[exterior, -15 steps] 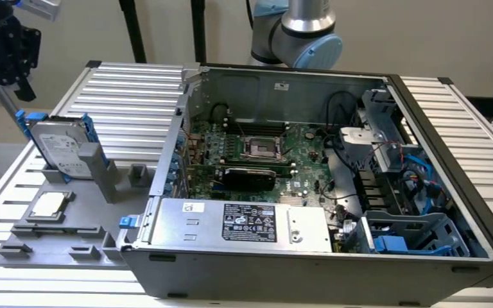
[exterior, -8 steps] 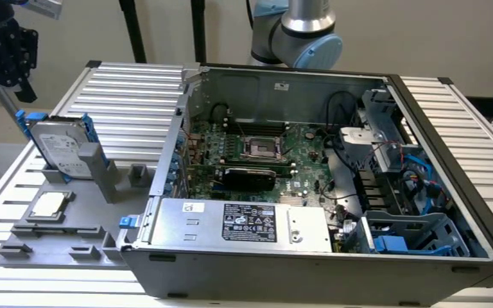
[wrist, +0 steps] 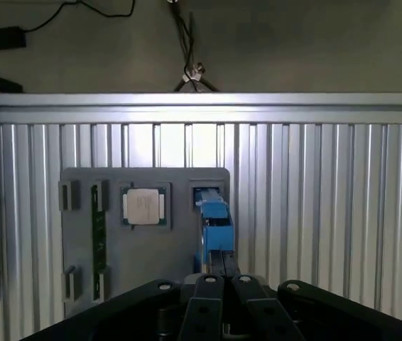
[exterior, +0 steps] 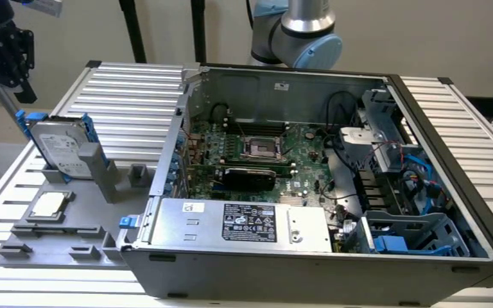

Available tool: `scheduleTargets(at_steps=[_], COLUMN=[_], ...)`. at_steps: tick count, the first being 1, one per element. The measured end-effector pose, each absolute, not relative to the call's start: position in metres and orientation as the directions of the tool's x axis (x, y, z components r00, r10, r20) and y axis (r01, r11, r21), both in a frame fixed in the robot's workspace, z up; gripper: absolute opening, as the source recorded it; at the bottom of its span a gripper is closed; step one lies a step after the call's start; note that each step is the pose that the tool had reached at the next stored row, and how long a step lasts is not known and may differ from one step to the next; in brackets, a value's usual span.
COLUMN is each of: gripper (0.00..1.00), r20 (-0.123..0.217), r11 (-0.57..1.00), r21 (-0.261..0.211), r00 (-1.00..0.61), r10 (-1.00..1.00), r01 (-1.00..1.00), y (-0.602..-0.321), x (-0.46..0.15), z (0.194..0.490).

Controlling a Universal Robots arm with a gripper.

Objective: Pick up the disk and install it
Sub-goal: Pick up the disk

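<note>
- gripper fingers were pressed together, holding nothing.
- disk stood upright in grey holder below gripper, apart from it.
- cpu chip lay beside disk.

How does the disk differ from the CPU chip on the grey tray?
The disk stands on edge in a holder; the CPU chip lies flat in a recess. The disk is the larger, with blue rails; the CPU chip is a small plain silver square. Both sit on the grey tray.
</note>
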State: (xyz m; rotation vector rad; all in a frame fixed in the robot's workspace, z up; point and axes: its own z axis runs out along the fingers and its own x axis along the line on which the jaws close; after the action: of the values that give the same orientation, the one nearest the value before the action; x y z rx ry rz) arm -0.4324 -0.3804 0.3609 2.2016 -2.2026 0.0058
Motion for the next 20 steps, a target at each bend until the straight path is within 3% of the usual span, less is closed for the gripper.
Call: scheduleTargets(at_steps=[6,11,13,14,20], gripper=[0.12,0.36,0.36,0.42,0.42], r20=[0.005,-0.025,-0.045,-0.056,-0.077], r11=[-0.01,-0.01,-0.01,-0.01,-0.008], r21=[0.005,0.002,0.002,0.002,0.003], r00=[0.01,0.01,0.01,0.01,0.008], r10=[-1.0,-1.0,-0.999,-0.998,-0.997], r01=[-1.0,-1.0,-1.0,-1.0,-1.0], y=[-0.385,-0.39,-0.391,-0.392,-0.397], x=[-0.438,-0.438,-0.438,-0.438,-0.438], z=[0.361,0.36,0.359,0.359,0.352])
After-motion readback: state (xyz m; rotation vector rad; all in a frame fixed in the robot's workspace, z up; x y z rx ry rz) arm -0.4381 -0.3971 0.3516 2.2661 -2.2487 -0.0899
